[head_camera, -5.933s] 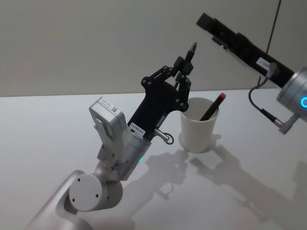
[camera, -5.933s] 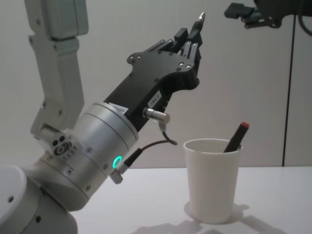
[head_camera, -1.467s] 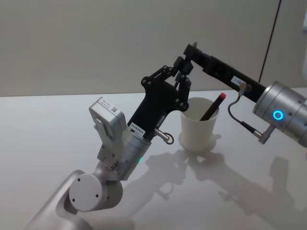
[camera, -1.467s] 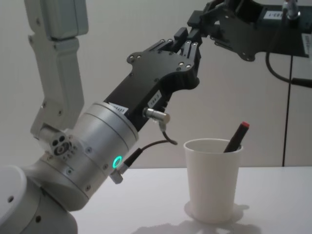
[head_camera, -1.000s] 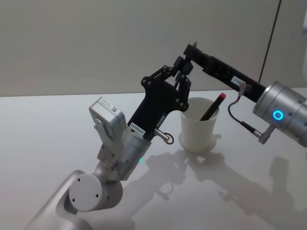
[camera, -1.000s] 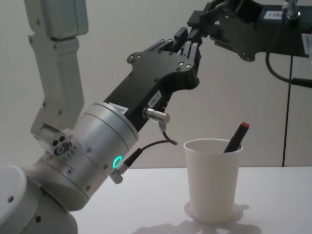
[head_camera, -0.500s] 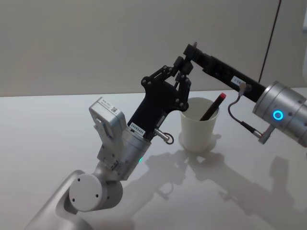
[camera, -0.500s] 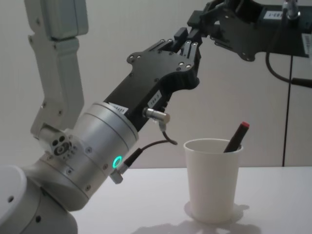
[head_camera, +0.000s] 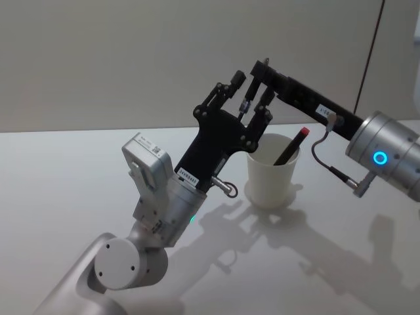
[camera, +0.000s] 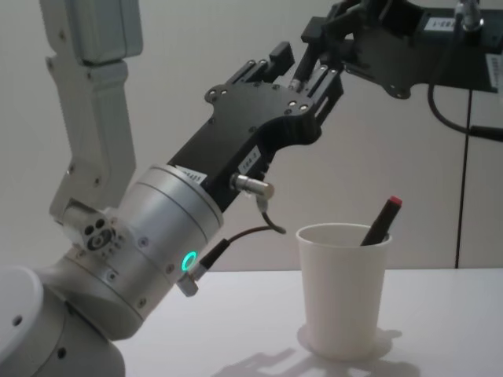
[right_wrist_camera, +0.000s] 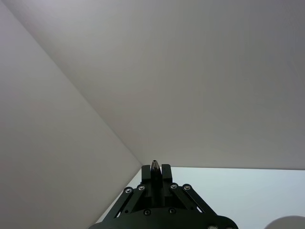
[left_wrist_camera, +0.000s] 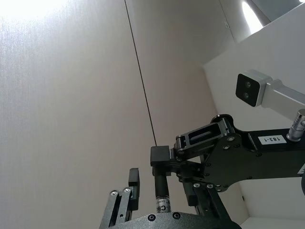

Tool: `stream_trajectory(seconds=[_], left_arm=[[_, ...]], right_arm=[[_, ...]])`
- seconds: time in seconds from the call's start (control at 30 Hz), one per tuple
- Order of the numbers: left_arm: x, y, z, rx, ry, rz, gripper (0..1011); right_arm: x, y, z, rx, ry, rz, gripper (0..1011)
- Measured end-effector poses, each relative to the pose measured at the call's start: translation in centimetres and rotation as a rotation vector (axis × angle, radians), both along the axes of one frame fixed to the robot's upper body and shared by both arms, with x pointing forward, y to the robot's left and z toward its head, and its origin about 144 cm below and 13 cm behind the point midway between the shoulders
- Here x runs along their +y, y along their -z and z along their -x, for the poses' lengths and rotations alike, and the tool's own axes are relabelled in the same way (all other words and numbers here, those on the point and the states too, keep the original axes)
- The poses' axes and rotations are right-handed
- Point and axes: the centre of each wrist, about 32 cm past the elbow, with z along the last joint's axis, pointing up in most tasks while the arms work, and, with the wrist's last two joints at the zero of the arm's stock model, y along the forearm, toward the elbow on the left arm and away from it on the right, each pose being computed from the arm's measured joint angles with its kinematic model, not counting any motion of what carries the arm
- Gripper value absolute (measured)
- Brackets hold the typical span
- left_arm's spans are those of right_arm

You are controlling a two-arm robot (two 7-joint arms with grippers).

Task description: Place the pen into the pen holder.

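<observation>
Pen [head_camera: 247, 103] held up in the air between two grippers, well above the white bench [head_camera: 65, 170]. The left gripper [head_camera: 248, 88] reaches up and forward from the robot's left, and its jaws stand apart on either side of the pen's dark barrel, no longer pinching it as they did a moment ago. The right gripper [head_camera: 261, 69] comes in from the right, level and high, and its jaws are clamped on the pen's upper end (in the right wrist view the metal tip [right_wrist_camera: 155, 165] pokes out just past them). In the left wrist view the barrel [left_wrist_camera: 162, 191] runs straight up into the right gripper's black fingers [left_wrist_camera: 163, 155].

Below and slightly to the right stands the pen holder [head_camera: 272, 170], upright on the bench toward its far side, with a second pen [head_camera: 293, 145], dark with a red cap, leaning against its rim. In the chest view the cup [camera: 343, 290] sits well beneath both grippers.
</observation>
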Motion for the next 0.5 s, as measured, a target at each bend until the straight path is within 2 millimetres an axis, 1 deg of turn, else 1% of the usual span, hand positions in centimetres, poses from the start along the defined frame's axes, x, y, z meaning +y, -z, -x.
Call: stream_trajectory(seconds=[0.03, 0.1, 0.17, 0.2, 0.27, 0.3, 0.33, 0.37, 0.43, 0.47, 0.5], left_arm=[[0.0, 0.0, 0.0, 0.0, 0.0, 0.0, 519], [0.0, 0.0, 0.0, 0.0, 0.0, 0.0, 600], [0.0, 0.0, 0.0, 0.0, 0.0, 0.0, 640], [0.0, 0.0, 0.0, 0.0, 0.0, 0.0, 703], [0.0, 0.0, 0.0, 0.0, 0.0, 0.0, 739], [0.0, 0.0, 0.0, 0.0, 0.0, 0.0, 794], [0.0, 0.0, 0.0, -0.001, 0.0, 0.0, 807], [0.0, 0.0, 0.0, -0.001, 0.0, 0.0, 852], [0.0, 0.0, 0.0, -0.001, 0.0, 0.0, 868], [0.0, 0.0, 0.0, -0.001, 0.0, 0.0, 919], [0.0, 0.0, 0.0, -0.001, 0.0, 0.001, 930]], right_arm=[[0.0, 0.0, 0.0, 0.0, 0.0, 0.0, 108], [-0.01, 0.0, 0.0, 0.0, 0.0, 0.0, 108], [-0.01, 0.0, 0.0, 0.0, 0.0, 0.0, 108], [-0.01, 0.0, 0.0, 0.0, 0.001, 0.0, 108], [-0.01, 0.0, 0.0, 0.0, 0.001, 0.0, 108], [-0.01, 0.0, -0.01, 0.0, 0.001, 0.0, 108], [-0.01, 0.0, -0.01, 0.0, 0.001, 0.0, 108], [-0.01, 0.0, -0.01, 0.0, 0.001, 0.0, 108], [-0.01, 0.0, -0.01, 0.0, 0.001, 0.0, 108], [-0.01, 0.0, -0.01, 0.0, 0.001, 0.0, 108], [-0.01, 0.0, -0.01, 0.0, 0.001, 0.0, 108]])
